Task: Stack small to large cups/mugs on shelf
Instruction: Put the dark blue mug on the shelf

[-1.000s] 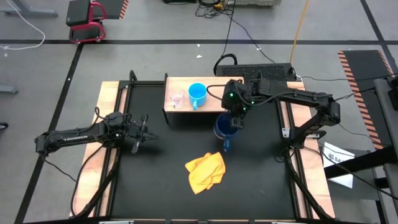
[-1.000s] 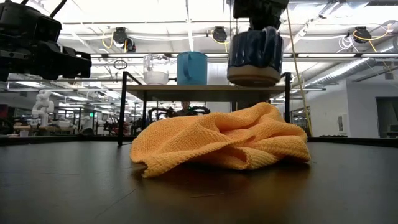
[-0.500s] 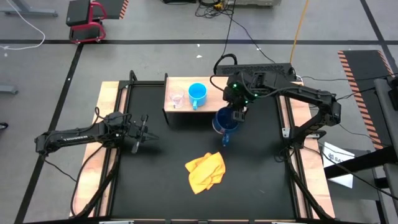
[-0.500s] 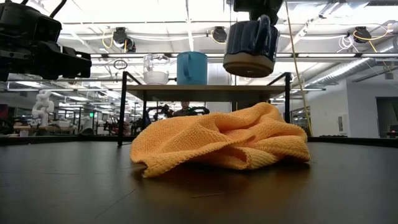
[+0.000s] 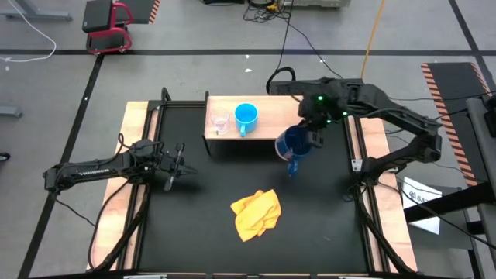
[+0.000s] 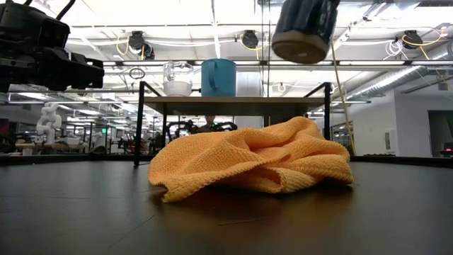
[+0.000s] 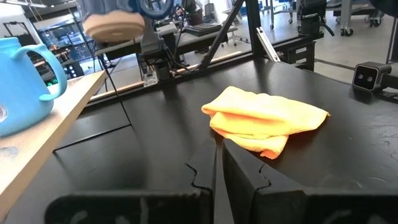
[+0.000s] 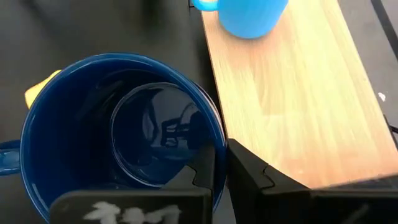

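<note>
The shelf (image 5: 267, 112) stands at the table's far side. On it a small clear glass cup (image 5: 221, 124) and a light blue mug (image 5: 246, 116) rest on their bases, left of the middle. A dark blue mug (image 5: 294, 144) hangs in the air at the shelf's right part, above its top (image 6: 233, 100), with my right gripper (image 5: 312, 132) shut on it. My left gripper (image 5: 180, 159) waits shut at the table's left, touching nothing. My right gripper holds the dark blue mug by its rim (image 8: 219, 142), on the side away from the handle (image 8: 7, 155). One finger (image 8: 202, 167) is inside the mug and the other (image 8: 249, 169) outside. The fingers slant down from above. The mug (image 6: 304, 28) hangs clear, tilted.
A crumpled yellow cloth (image 5: 256, 214) lies on the black table near the middle, toward the near side. Light wooden rails (image 5: 132, 124) run along both table sides. The shelf's right half (image 8: 298, 106) is bare wood.
My right gripper has risen with the dark blue mug and carried it toward the table's far right. The mug has climbed from just above the shelf top to well above it and has tipped further.
</note>
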Controlling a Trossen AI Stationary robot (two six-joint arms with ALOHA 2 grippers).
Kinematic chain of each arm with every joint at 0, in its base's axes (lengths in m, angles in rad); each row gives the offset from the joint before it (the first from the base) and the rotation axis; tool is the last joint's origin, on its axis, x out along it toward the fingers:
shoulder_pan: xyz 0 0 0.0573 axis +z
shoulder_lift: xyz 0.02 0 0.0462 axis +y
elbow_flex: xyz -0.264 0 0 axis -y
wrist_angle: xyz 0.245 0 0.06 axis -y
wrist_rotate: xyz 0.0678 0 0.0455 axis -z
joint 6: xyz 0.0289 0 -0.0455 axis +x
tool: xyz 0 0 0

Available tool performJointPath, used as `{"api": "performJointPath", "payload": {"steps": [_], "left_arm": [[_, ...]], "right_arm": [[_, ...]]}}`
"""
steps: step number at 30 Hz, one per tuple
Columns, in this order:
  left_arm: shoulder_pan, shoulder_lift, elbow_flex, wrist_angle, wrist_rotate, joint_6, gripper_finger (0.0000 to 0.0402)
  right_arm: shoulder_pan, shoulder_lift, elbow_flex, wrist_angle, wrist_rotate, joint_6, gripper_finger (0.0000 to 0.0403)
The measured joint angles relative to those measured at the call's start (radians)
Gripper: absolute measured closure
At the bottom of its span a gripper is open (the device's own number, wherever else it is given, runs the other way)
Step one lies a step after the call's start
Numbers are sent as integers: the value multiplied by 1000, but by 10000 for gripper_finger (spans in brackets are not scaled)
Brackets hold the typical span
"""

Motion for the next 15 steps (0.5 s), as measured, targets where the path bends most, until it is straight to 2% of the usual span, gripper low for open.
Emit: {"api": "performJointPath", "payload": {"steps": [6,15], "left_arm": [[0,0,0,-8,0,0,371],[0,0,0,-8,0,-1,371]], "right_arm": [[0,-63,0,-18,8,6,387],[-26,-71,-10,27,61,-10,387]]}}
